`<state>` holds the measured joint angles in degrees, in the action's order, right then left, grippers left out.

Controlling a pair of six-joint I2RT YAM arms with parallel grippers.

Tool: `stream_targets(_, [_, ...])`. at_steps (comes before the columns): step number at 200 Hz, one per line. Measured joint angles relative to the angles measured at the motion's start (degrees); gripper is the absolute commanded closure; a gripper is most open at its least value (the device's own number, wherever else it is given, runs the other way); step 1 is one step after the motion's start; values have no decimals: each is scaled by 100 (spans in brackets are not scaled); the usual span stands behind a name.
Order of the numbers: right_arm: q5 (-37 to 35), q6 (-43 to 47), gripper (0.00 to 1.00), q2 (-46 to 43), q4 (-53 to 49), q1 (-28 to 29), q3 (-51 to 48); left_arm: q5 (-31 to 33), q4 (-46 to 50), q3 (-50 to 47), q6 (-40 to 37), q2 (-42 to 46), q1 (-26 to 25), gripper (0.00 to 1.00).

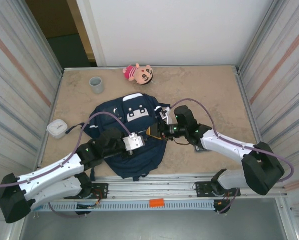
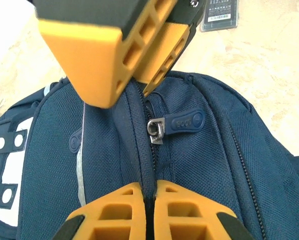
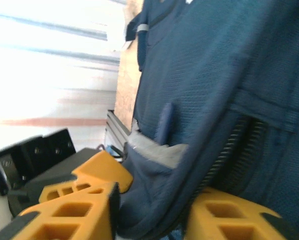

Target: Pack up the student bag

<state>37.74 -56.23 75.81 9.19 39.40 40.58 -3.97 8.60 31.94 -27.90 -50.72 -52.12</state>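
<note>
The student bag point(image 1: 131, 150), navy with white patches, lies flat in the middle of the table. My left gripper point(image 1: 140, 141) comes in from the left and is shut on a fold of fabric beside the bag's zipper point(image 2: 150, 192). Just ahead of it lies the blue zipper pull point(image 2: 182, 121). My right gripper point(image 1: 153, 132) faces it from the right, its yellow fingers point(image 2: 104, 55) over the same seam. In the right wrist view a bunched fold of bag fabric point(image 3: 159, 190) with grey lining fills the gap between the right gripper's jaws point(image 3: 154, 220), which hold it.
A pink plush doll point(image 1: 138, 73) and a grey cup point(image 1: 96, 85) stand at the back of the table. A white lidded box point(image 1: 56, 128) sits at the left edge. A dark card point(image 2: 219, 15) lies on the table beyond the bag. Metal walls close in both sides.
</note>
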Motion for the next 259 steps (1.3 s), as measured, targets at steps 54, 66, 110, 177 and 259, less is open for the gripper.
stream_targets(54, [-295, -682, 100, -157, 229, -20, -227, 186, -151, -15, -37, -142, 37, 100])
stream_targets(66, [-492, -793, 100, -374, 306, 0, -424, 63, -280, -15, -59, -234, 103, 100])
stream_targets(110, [-1167, -931, 100, -1397, 15, 48, -905, -533, -800, 111, -197, -715, 155, 100])
stream_targets(177, [-2295, -1196, 100, -2658, -264, 225, -1631, -1128, -1279, 638, -232, -1893, 260, 99])
stream_targets(259, [-3191, -1384, 100, -2529, -326, 614, -1484, -986, -868, 988, 503, -2009, 568, 57])
